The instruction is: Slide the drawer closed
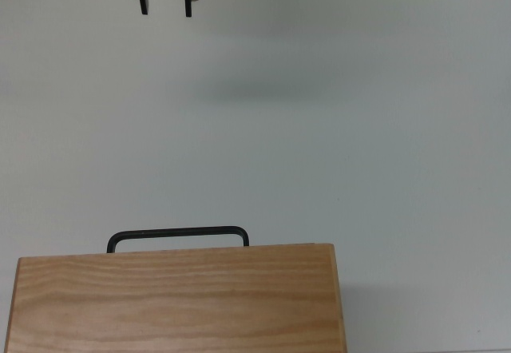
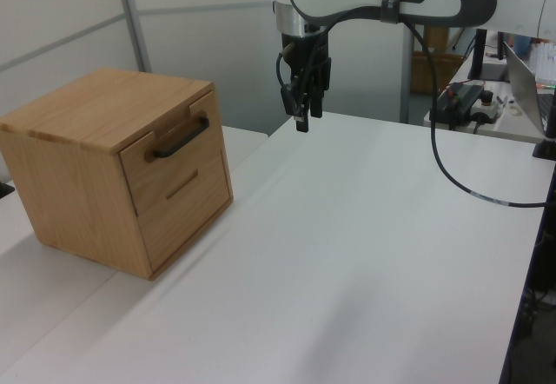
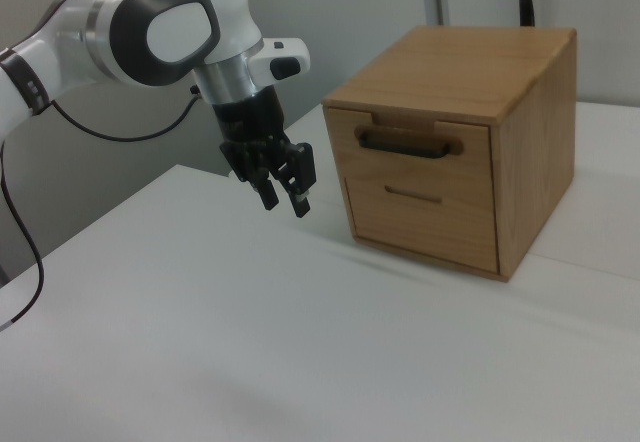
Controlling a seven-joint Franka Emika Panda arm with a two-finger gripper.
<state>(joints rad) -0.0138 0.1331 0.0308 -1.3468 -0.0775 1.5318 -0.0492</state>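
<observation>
The drawer [image 3: 418, 149] is the upper one in a light wooden cabinet [image 2: 78, 167]. Its front panel looks flush with the cabinet face, and its black bar handle [image 3: 404, 143] sticks out forward. From above, only the handle [image 1: 177, 234] shows past the cabinet top [image 1: 176, 297]. My gripper [image 1: 166, 5] hangs at the top view's upper edge, far from the handle. It is open with nothing between its black fingers [image 3: 300, 200]. In the left view the gripper [image 2: 304, 115] is above the table, well to the right of the drawer [image 2: 165, 154].
A lower drawer [image 3: 425, 217] with a slot grip sits under the upper one. The white table [image 2: 347, 254] spreads between the cabinet and the arm. A black cable [image 2: 452, 175] hangs from the arm. Equipment stands at the left view's far right [image 2: 465, 102].
</observation>
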